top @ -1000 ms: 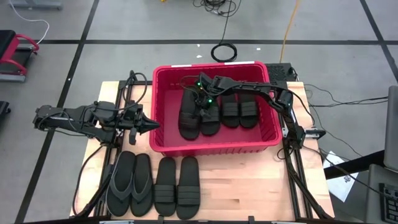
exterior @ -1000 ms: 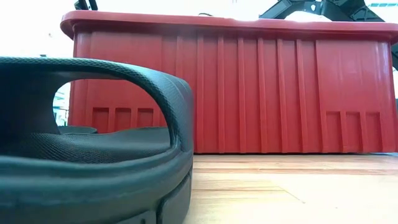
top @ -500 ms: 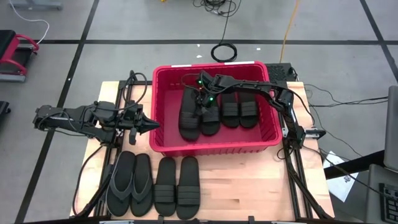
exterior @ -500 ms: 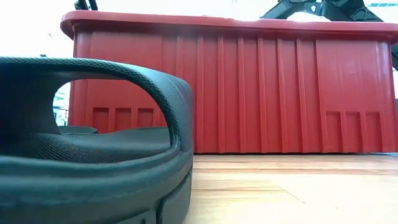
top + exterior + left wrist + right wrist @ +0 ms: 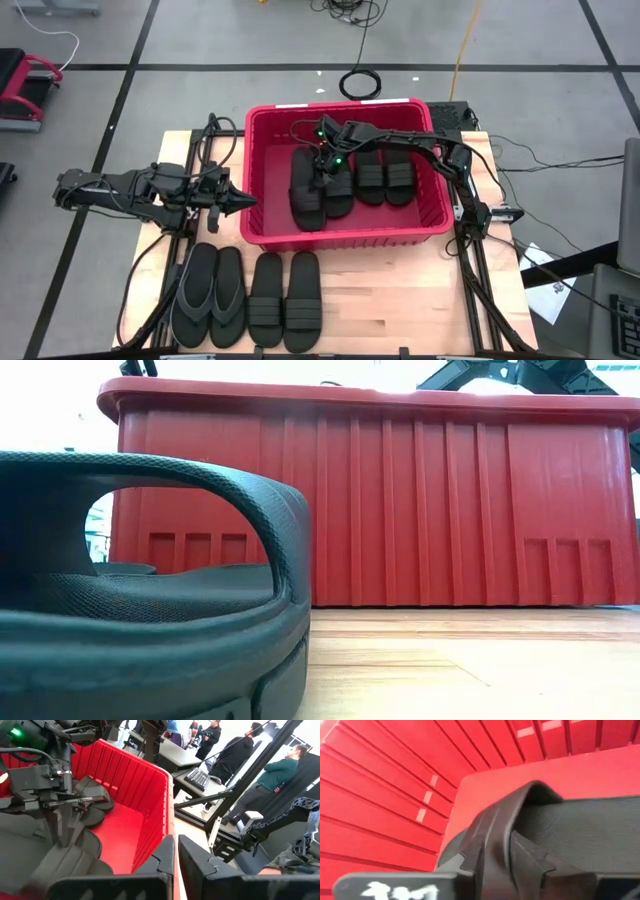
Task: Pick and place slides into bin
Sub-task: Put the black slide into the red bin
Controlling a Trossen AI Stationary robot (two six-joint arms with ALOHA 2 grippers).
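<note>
The red bin (image 5: 262, 170) stands at the table's far middle and holds several black slides side by side. My right gripper (image 5: 322, 168) reaches down into the bin and is slightly open and opening at the leftmost slide (image 5: 308, 195). It also shows in the left wrist view (image 5: 62, 832). My left gripper (image 5: 243, 201) is shut and empty, just outside the bin's left wall. Two ribbed-strap slides (image 5: 284, 300) and two thong flip-flops (image 5: 208, 295) lie flat on the table's near left part. My right gripper has the raised edge of the slide's strap (image 5: 495, 827) between its two fingers (image 5: 470, 857). The fingers come from above, pointing down into the bin. The slide lies lengthwise next to the second slide (image 5: 339, 185). Whether its sole is on the bin's floor, I cannot tell.
The bin's near wall (image 5: 400, 510) fills the low view, with a slide's strap (image 5: 200, 490) close in front of the camera. Bare red floor (image 5: 125, 830) shows along the bin's left wall. People stand in the room beyond the table (image 5: 270, 780).
The leftmost slide in the bin has shifted a little toward the table's near edge and swung straighter, closer to the slide beside it, with my right gripper on it.
</note>
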